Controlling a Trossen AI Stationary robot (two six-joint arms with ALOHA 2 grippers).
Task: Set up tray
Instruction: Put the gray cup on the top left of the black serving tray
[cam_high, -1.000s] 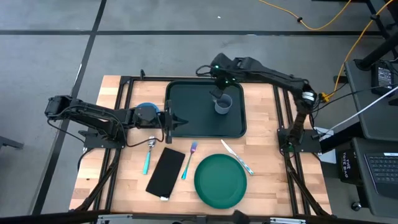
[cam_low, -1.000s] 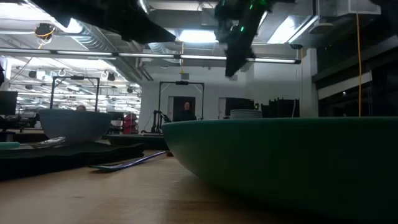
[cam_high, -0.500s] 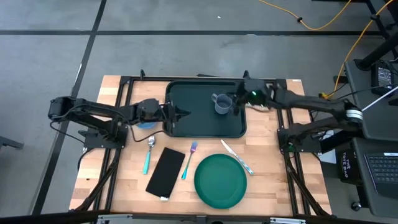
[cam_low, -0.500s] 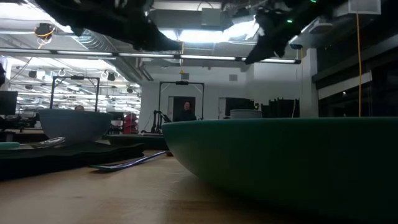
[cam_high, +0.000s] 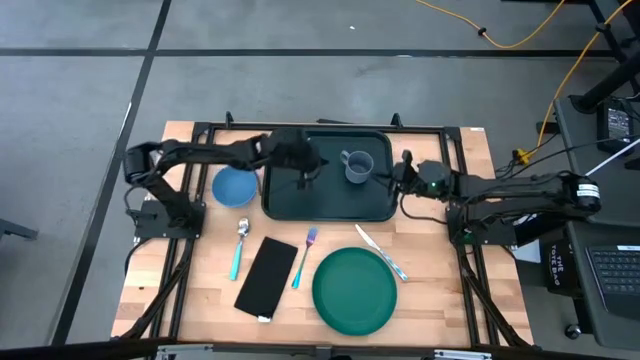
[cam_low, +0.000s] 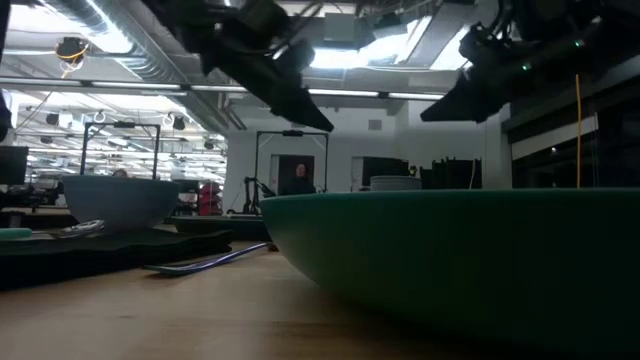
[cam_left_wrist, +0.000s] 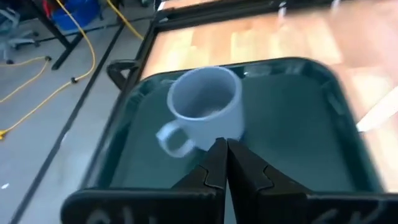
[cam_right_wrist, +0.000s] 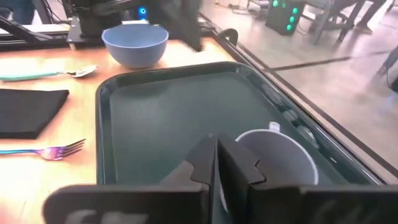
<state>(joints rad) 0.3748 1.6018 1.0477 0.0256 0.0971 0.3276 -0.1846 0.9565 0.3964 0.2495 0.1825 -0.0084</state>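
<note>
Both arms have shifted: left end effector (cam_high: 312, 172), fingers pressed together, now hovers over the tray (cam_high: 290, 201); right end effector (cam_high: 393, 182), also closed, has withdrawn beside the mug (cam_high: 357, 166). Only the mug is loaded; bowl (cam_high: 233, 186), plate (cam_high: 354, 291), cutlery remain on the bench (cam_high: 430, 270).

Low view: green plate (cam_low: 470, 260) fills the foreground, cut off by the right and bottom edges; it hides most of the desk behind. The tray can be made out here as a low dark strip between bowl and plate. Left wrist view: tray (cam_left_wrist: 298, 118) blurred, its near rim hidden behind the closed jaws; mug (cam_left_wrist: 205, 109) just ahead of the jaws, soft-edged. Right wrist view: mug (cam_right_wrist: 273, 158) partly hidden behind the closed jaws, its handle visible at the far rim; fork (cam_right_wrist: 43, 149) handle cut by the picture edge.
</note>
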